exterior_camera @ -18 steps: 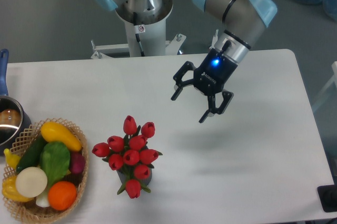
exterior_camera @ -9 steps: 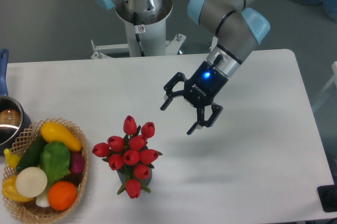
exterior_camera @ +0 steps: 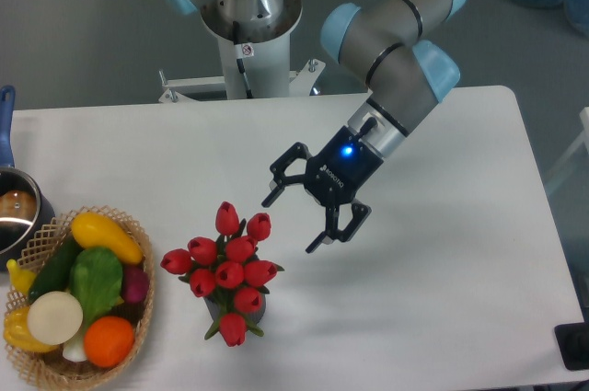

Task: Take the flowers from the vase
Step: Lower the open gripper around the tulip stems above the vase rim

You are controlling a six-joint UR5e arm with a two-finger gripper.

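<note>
The gripper (exterior_camera: 293, 222), fingers spread and holding nothing, has swung down and left across the table (exterior_camera: 442, 299) over the past second and now hangs just right of the flowers (exterior_camera: 227, 267), nearly level with the top buds. The shift suggests the approach is almost done and the grasp has yet to begin. The flowers stand untouched in the vase (exterior_camera: 248, 310), which is mostly hidden beneath blooms and leaves, so its outline is hard to make out. To the left, a basket (exterior_camera: 138, 317) holds mixed vegetables. At the far left edge a pot (exterior_camera: 17, 212) shows something brownish inside, too cropped to identify.
</note>
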